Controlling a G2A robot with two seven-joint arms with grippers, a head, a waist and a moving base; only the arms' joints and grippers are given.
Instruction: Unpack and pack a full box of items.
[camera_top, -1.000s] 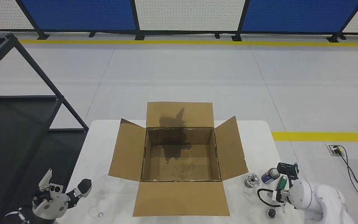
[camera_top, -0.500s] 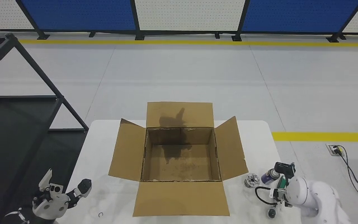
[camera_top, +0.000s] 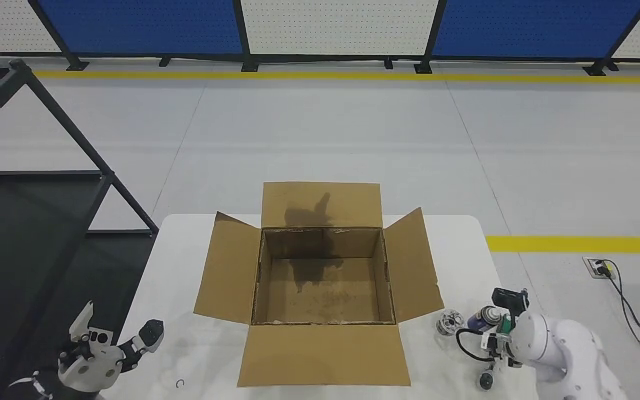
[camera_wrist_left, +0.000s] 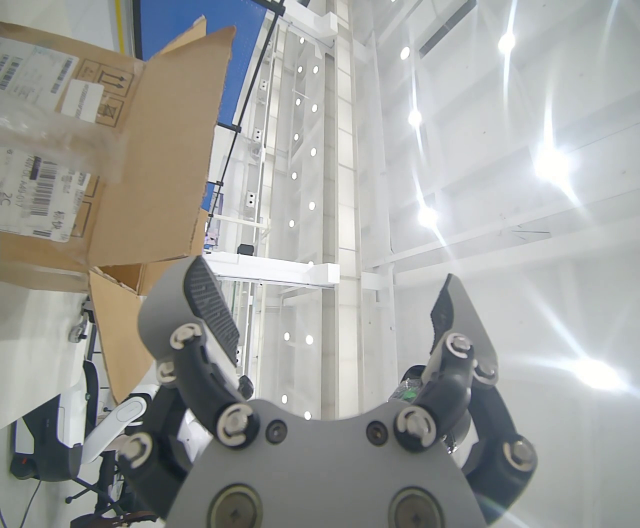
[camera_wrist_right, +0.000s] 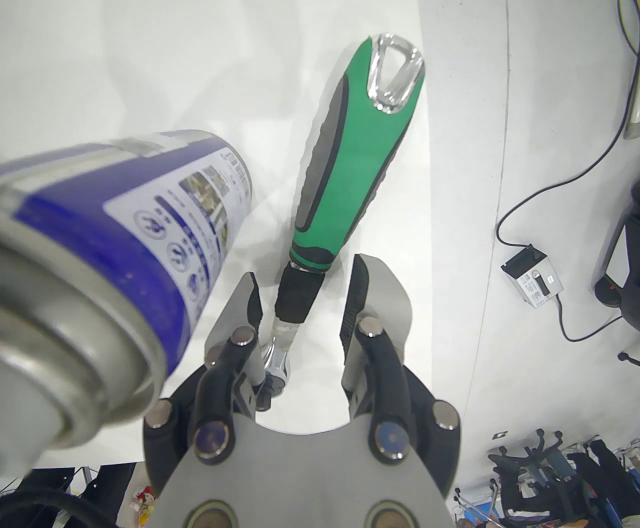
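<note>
Our white table (camera_top: 172, 300) bears an open cardboard box (camera_top: 322, 205); grey floor (camera_top: 330, 130), blue panels (camera_top: 140, 25) beyond. Our right gripper (camera_wrist_right: 305, 295) gapes around a ratchet (camera_wrist_right: 350, 165), unclamped; left gripper (camera_wrist_left: 325, 295) gapes, holding nothing.

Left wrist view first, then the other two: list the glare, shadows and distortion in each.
Left wrist view: the ceiling lights flare into long star streaks. Right wrist view: the spray can looms oversized and soft at its near end, and the ratchet handle glints at its chrome tip. Top view: a dark shadow lies on the box, across its far flap and floor.
</note>
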